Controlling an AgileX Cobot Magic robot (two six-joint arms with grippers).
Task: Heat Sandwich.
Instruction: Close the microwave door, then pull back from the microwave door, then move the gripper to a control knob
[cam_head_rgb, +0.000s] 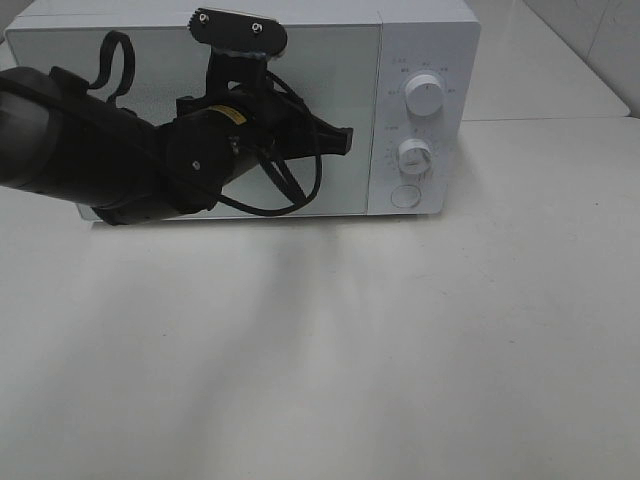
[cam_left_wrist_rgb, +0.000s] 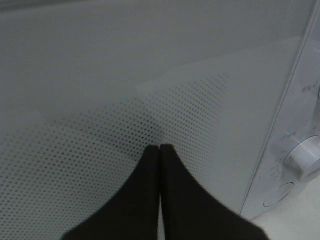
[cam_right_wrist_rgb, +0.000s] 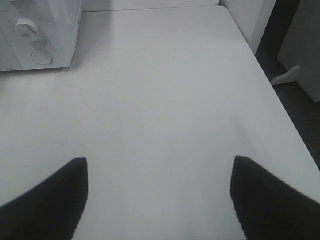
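In the exterior high view, the white microwave (cam_head_rgb: 440, 40) stands at 12 o'clock on the white table (cam_head_rgb: 400, 340) with its door (cam_head_rgb: 330, 80) shut. My left arm comes in from 9 o'clock and lies across the door, and the left gripper (cam_head_rgb: 345, 140) points toward 3 o'clock, just short of the control panel. There I see two knobs (cam_head_rgb: 425, 97) and a round button (cam_head_rgb: 405, 194).

In the left wrist view, the left gripper (cam_left_wrist_rgb: 160, 147) has its jaws pressed together on nothing, tips close to the dotted door glass (cam_left_wrist_rgb: 100, 125); I cannot tell if they touch it.

In the right wrist view, the right gripper (cam_right_wrist_rgb: 160, 160) hangs over the bare table (cam_right_wrist_rgb: 165, 75), jaws spread wide and empty, well apart from the microwave (cam_right_wrist_rgb: 55, 30).

No view shows the sandwich, so I cannot tell where it is.
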